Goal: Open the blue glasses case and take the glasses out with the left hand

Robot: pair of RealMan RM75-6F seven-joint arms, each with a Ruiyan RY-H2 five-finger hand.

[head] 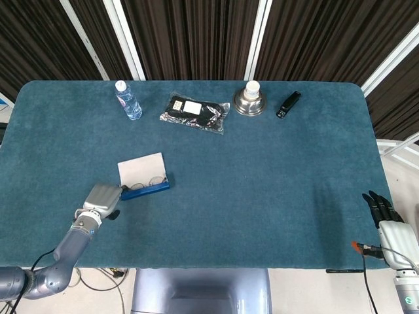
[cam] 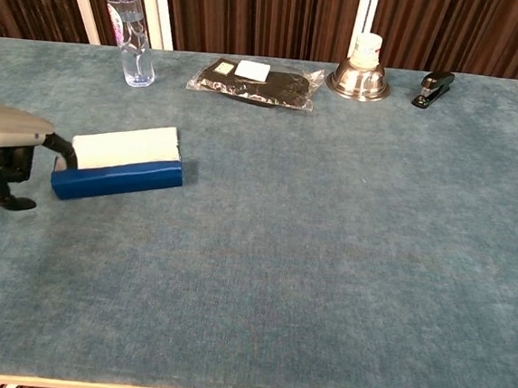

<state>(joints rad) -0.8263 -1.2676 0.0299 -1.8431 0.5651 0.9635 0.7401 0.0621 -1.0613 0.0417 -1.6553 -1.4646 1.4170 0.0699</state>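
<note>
The blue glasses case (head: 145, 188) lies open at the table's front left, its white-lined lid (head: 141, 169) folded back. The glasses (head: 148, 182) rest inside it. In the chest view the case (cam: 117, 178) sits askew, with its left end nearer the front edge. My left hand (head: 102, 199) is just left of the case, and one finger (cam: 59, 147) touches the case's left end; the thumb hangs below, apart from the case. My right hand (head: 387, 221) hangs off the table's front right corner, fingers stretched out and holding nothing.
Along the far edge stand a water bottle (head: 128, 100), a black packet in plastic (head: 195, 112), a metal bowl with a white cup on it (head: 249, 100) and a black stapler (head: 288, 104). The teal table (head: 262, 183) fills both views.
</note>
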